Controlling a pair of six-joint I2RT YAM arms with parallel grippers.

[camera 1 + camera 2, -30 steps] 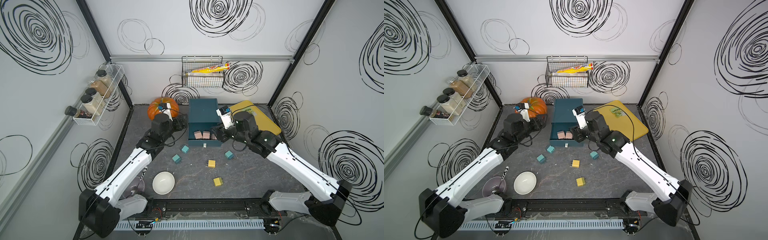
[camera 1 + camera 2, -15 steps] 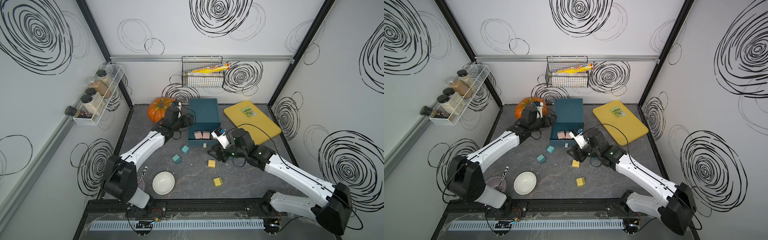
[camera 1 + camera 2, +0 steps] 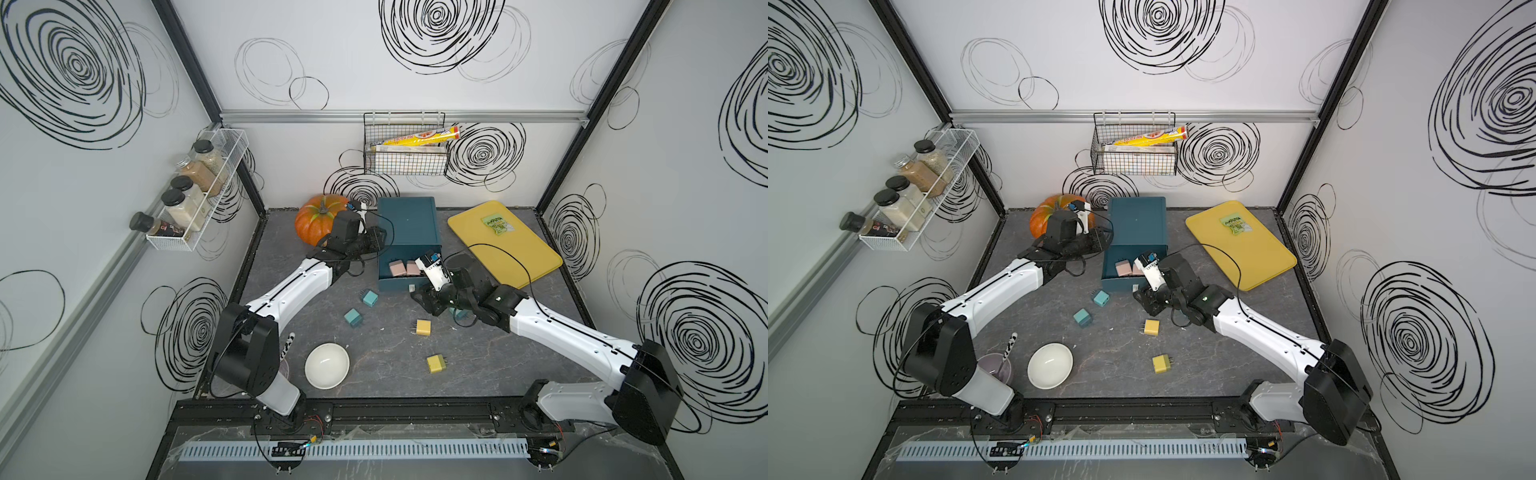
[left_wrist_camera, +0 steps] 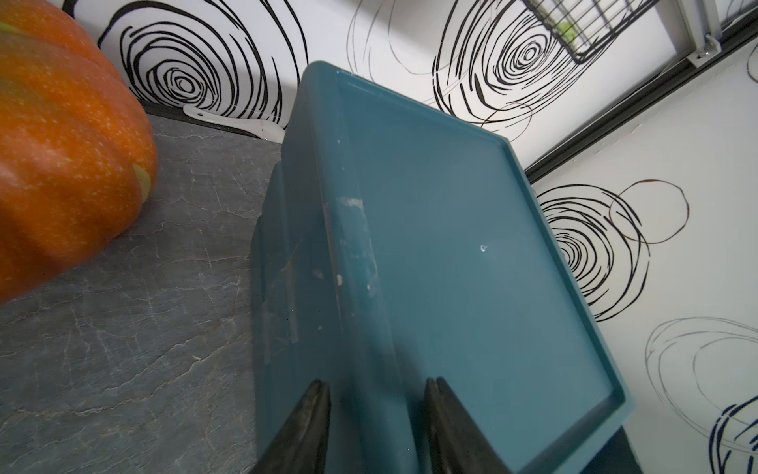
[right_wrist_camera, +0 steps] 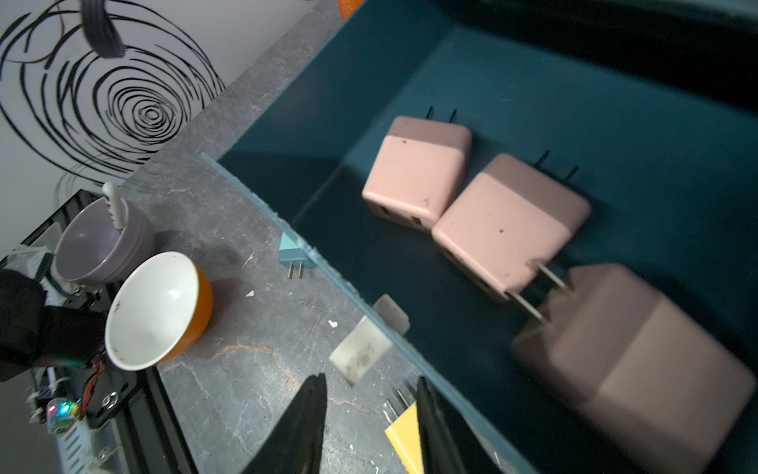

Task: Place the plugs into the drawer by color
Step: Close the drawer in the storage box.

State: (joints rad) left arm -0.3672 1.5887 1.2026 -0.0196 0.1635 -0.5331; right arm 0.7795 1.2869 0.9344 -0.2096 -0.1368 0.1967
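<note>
1. In open drawer of dark teal plastic chest [image 3: 407,224]: three dusty pink cube plugs [image 5: 414,180].
2. Before chest, on bench [image 3: 395,382]: teal cube plugs [image 3: 369,298], pale yellow cube plugs [image 3: 423,327].
3. Right tool [image 5: 369,379] released, empty, beside chest.
4. Left tool [image 4: 376,382] atop chest; part open, not clenched.

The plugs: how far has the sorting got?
Done: three pink plugs are in the open drawer. In hand: nothing; the right pincer is empty at the drawer's front, and the left pincer is at the chest's top edge. Left: teal plugs and yellow plugs on the table.
</note>
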